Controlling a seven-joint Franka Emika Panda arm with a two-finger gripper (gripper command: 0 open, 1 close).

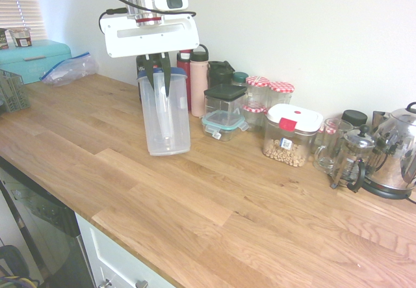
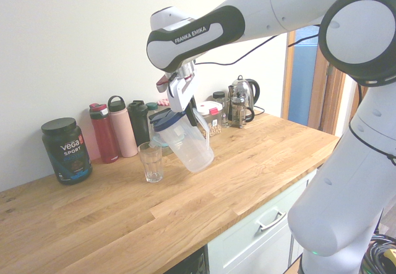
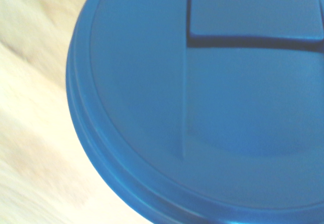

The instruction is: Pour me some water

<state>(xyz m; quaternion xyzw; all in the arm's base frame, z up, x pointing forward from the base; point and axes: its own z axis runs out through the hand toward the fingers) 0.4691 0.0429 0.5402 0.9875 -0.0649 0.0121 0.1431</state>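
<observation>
Hanging above the counter (image 1: 195, 197), the clear pitcher (image 1: 165, 119) is held by its handle in the gripper (image 1: 158, 67), whose fingers are closed tight on it. In the second exterior view the pitcher (image 2: 185, 141) is tilted, its blue lid (image 2: 166, 119) leaning toward a drinking glass (image 2: 150, 161) that stands upright on the wood just beside and below it. The glass looks empty, and the pitcher's base is clear of the counter. The wrist view is filled by the lid (image 3: 202, 107), blurred, with pale wood at one side.

Behind the pitcher along the wall stand bottles: a pink one (image 1: 199, 80), a red one (image 2: 104, 133) and a dark one (image 2: 138, 122). A black tub (image 2: 67, 150) sits at the far left in the second exterior view. To the right in the first exterior view are a black-lidded clear box (image 1: 224, 103), jars with checked lids (image 1: 268, 96), a white-lidded container of nuts (image 1: 290, 135), a glass mug (image 1: 328, 145), a French press (image 1: 351, 161) and a steel kettle (image 1: 395, 151). At the far left lie a teal bread box (image 1: 36, 57) and a plastic bag (image 1: 68, 68).
</observation>
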